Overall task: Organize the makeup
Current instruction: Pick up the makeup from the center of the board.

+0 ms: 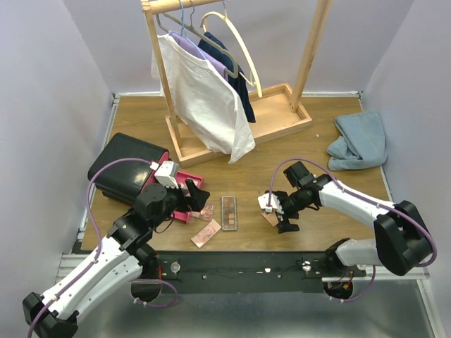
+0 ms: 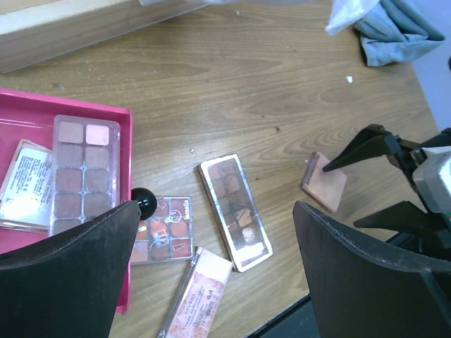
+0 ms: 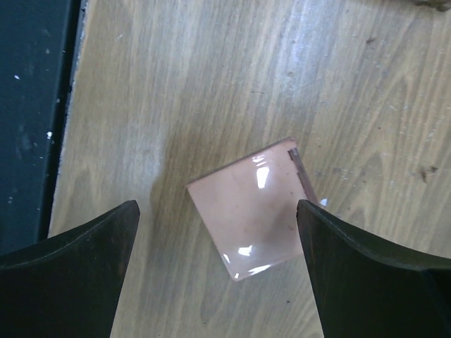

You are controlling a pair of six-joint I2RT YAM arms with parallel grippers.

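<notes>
A square peach compact (image 3: 250,211) lies flat on the wood table near the front edge, also seen in the top view (image 1: 270,218). My right gripper (image 3: 217,208) is open just above it, one finger on each side, not touching. My left gripper (image 2: 215,211) is open and empty above a long brown eyeshadow palette (image 2: 235,211), a small red round-pan palette (image 2: 165,229) and a pink boxed palette (image 2: 197,292). Another eyeshadow palette (image 2: 84,172) and a white-labelled flat item (image 2: 25,186) lie in the open pink drawer (image 2: 42,105). No tubes or green discs show.
The black case (image 1: 127,165) stands at the left with its pink drawer pulled out and a black knob (image 2: 144,201). A wooden clothes rack (image 1: 282,116) with hanging shirts (image 1: 204,98) is at the back. A blue cloth (image 1: 359,141) lies back right.
</notes>
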